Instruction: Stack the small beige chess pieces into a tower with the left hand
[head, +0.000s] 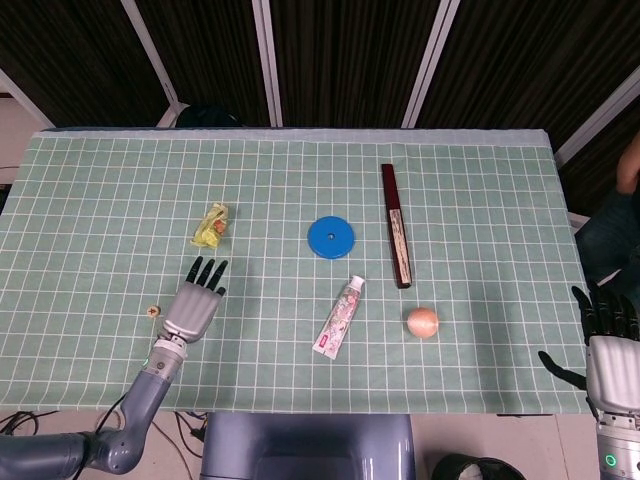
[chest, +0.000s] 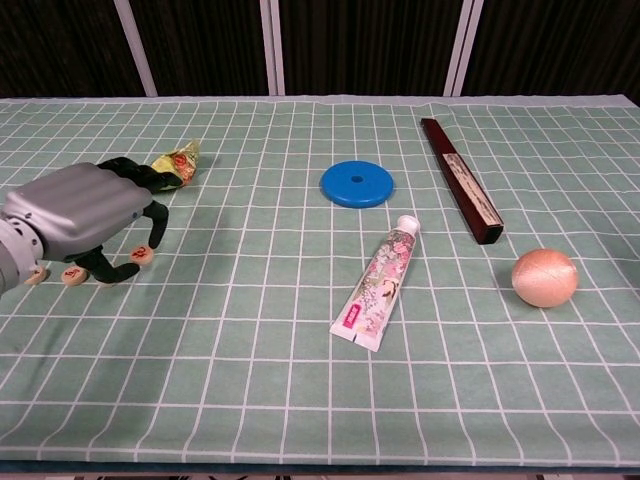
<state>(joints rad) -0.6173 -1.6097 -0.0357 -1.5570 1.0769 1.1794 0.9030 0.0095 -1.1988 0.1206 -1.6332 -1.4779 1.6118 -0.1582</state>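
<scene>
1. Beige discs with red marks sit at the left of the chest view. One chess piece shows between the fingertips of the left hand; a second piece lies on the mat further left, by the thumb; a third piece shows at the wrist edge, partly hidden.
2. From the head view only one piece is visible, just left of the left hand; the others are too small or covered.
3. Left hand state: fingers curled down over the green checked mat, thumb tucked under. The piece at the fingertips is pinched, not merely beside them.
4. Right hand rests at the lower right of the head view, off the mat edge, fingers apart, holding nothing.
5. Judged step: lifting a first piece held between thumb and finger. Nothing is stacked yet, so the task looks early.
6. To do it well: take the disc by its rim, keep it flat, lift straight up, and set it squarely on a neighbour, letting go only once it is seated. The discs are thin and would slide easily on cloth.
7. Risk: the curled fingers could nudge the two pieces further left.
8. Bystanders, well apart to the right: yellow wrapper just above the hand, blue disc, toothpaste tube, dark box, onion.
</scene>
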